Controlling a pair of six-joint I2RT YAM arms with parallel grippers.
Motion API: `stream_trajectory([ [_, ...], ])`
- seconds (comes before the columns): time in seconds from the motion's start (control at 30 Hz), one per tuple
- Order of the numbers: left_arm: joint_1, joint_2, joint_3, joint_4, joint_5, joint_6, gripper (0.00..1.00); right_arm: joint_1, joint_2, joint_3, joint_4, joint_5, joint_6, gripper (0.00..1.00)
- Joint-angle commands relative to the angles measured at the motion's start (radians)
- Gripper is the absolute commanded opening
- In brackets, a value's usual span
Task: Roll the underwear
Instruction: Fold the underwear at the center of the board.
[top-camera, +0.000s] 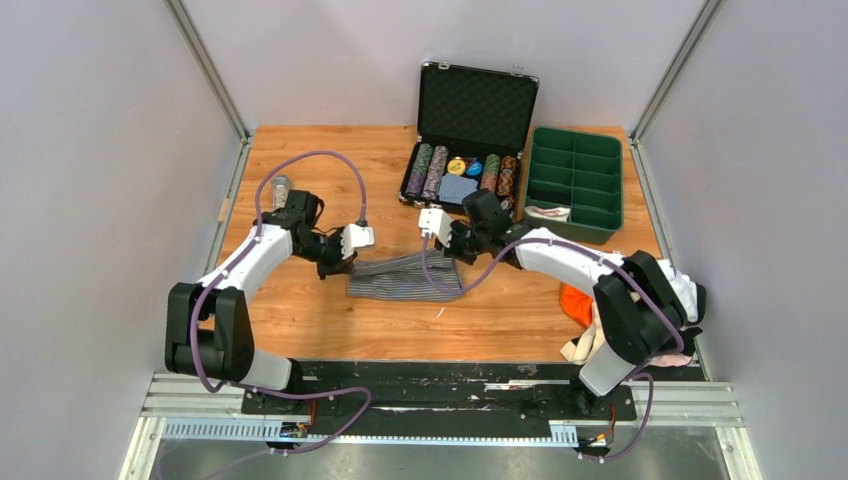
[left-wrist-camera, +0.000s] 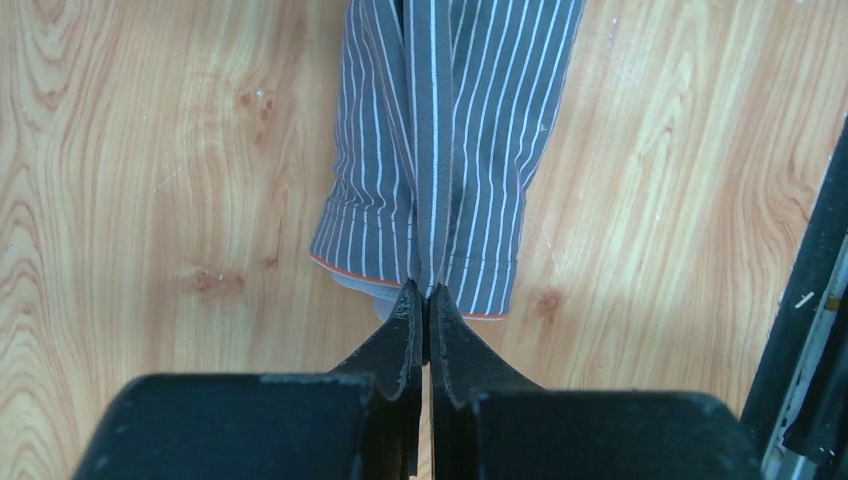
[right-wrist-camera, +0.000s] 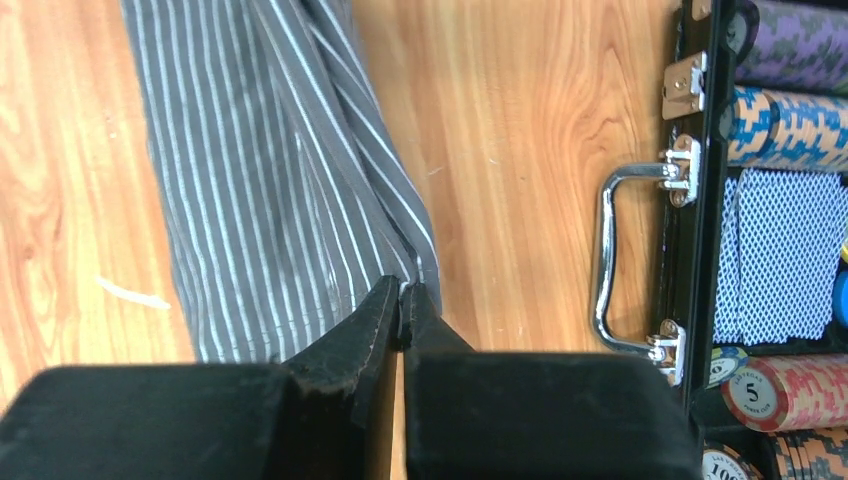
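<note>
Top view: shows the pinstriped underwear (top-camera: 405, 277) flat at mid-table, drawn out between left gripper (top-camera: 348, 266) and right gripper (top-camera: 455, 255); at the far edge, an open chip case (top-camera: 478, 105) stocked with chips (top-camera: 430, 170) and cards (top-camera: 458, 188); in the far right corner, a green tray (top-camera: 575, 131) with a pale cloth (top-camera: 548, 212) in one near compartment.
Left wrist: clamped shut on a crease at the hem; keep tension even, roll both ends together.
Right wrist: clamped likewise on the opposite end; mind the case handle (right-wrist-camera: 610, 260) just beside.

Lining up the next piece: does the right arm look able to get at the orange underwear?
Probably not yet: the right gripper is shut on the striped underwear, and the orange underwear lies partly hidden by that arm's own elbow.
</note>
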Motion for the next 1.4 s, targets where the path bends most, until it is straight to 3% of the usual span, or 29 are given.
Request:
stream_trajectory([
  [0.0, 0.001, -0.046, -0.005, -0.080, 0.017, 0.104, 0.00, 0.042, -0.097, -0.092, 0.118, 0.034, -0.077, 0.00],
  [0.83, -0.083, 0.016, -0.019, -0.263, 0.048, 0.174, 0.00, 0.109, -0.275, -0.362, 0.210, 0.054, -0.175, 0.00],
  [1.37, -0.130, 0.097, -0.032, -0.235, -0.013, 0.138, 0.00, 0.120, -0.351, -0.485, 0.201, 0.007, -0.248, 0.00],
])
